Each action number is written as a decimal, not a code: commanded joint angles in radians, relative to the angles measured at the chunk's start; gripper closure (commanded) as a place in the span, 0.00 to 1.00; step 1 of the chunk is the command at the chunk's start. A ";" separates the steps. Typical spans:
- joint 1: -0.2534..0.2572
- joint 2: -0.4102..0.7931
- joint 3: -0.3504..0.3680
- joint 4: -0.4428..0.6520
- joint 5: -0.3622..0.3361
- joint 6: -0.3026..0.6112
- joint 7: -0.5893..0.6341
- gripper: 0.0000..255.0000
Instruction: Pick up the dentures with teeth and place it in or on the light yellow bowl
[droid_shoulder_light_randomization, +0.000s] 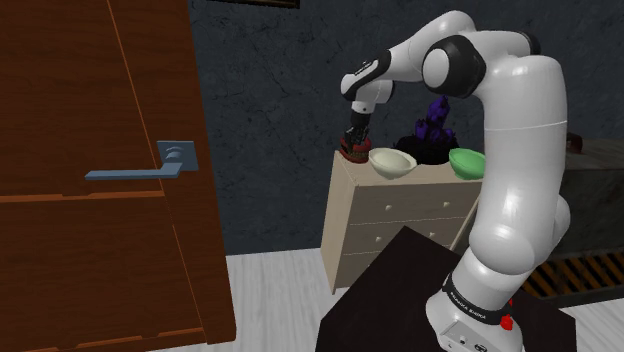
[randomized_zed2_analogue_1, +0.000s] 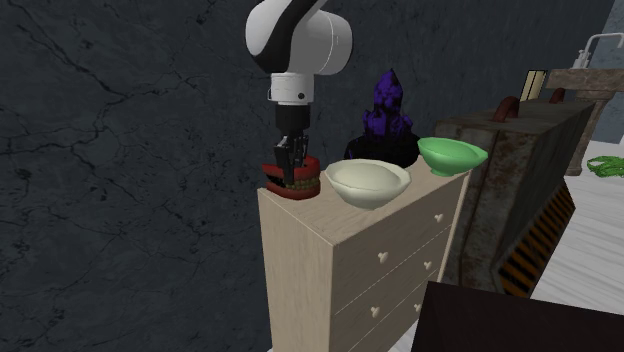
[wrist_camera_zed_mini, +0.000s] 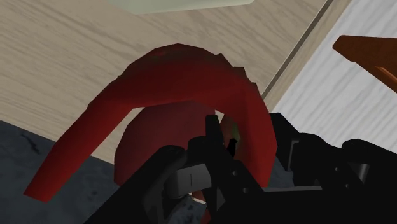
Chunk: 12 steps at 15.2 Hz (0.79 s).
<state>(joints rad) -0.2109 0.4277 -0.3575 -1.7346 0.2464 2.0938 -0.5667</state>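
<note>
a dark mottled wall (droid_shoulder_light_randomization: 270, 100) backs a pale dresser (droid_shoulder_light_randomization: 400, 225), with one brown door (droid_shoulder_light_randomization: 90, 100) and its one handle (droid_shoulder_light_randomization: 130, 172) at the shoulder view's left. on the dresser top, from that view's left to right, stand one red dentures (droid_shoulder_light_randomization: 350, 154), one light yellow bowl (droid_shoulder_light_randomization: 392, 163) and one green bowl (droid_shoulder_light_randomization: 466, 162), with one purple crystal-like object (droid_shoulder_light_randomization: 435, 120) behind them; the gripper (droid_shoulder_light_randomization: 356, 135) points straight down into the dentures at the top's left end. in the second exterior view the dentures (randomized_zed2_analogue_1: 292, 186) rest on the left back corner, and the light yellow bowl (randomized_zed2_analogue_1: 368, 183) sits just beside them on that view's right, so the carry looks like a short sideways shift along the top, after a lift to clear the rim. in the wrist view the red arch (wrist_camera_zed_mini: 178, 76) curves ahead of the gripper (wrist_camera_zed_mini: 248, 130), whose narrow fingers (wrist_camera_zed_mini: 213, 130) clasp one limb of it, and the bowl's pale edge lies just beyond the arch's crown.
</note>
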 joint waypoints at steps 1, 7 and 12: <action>0.001 -0.011 -0.003 0.007 -0.005 -0.016 0.004 1.00; 0.005 -0.043 -0.010 0.044 -0.022 -0.082 0.018 1.00; 0.006 -0.065 -0.015 0.081 -0.035 -0.140 0.029 1.00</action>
<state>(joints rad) -0.2054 0.3663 -0.3719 -1.6646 0.2142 1.9680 -0.5414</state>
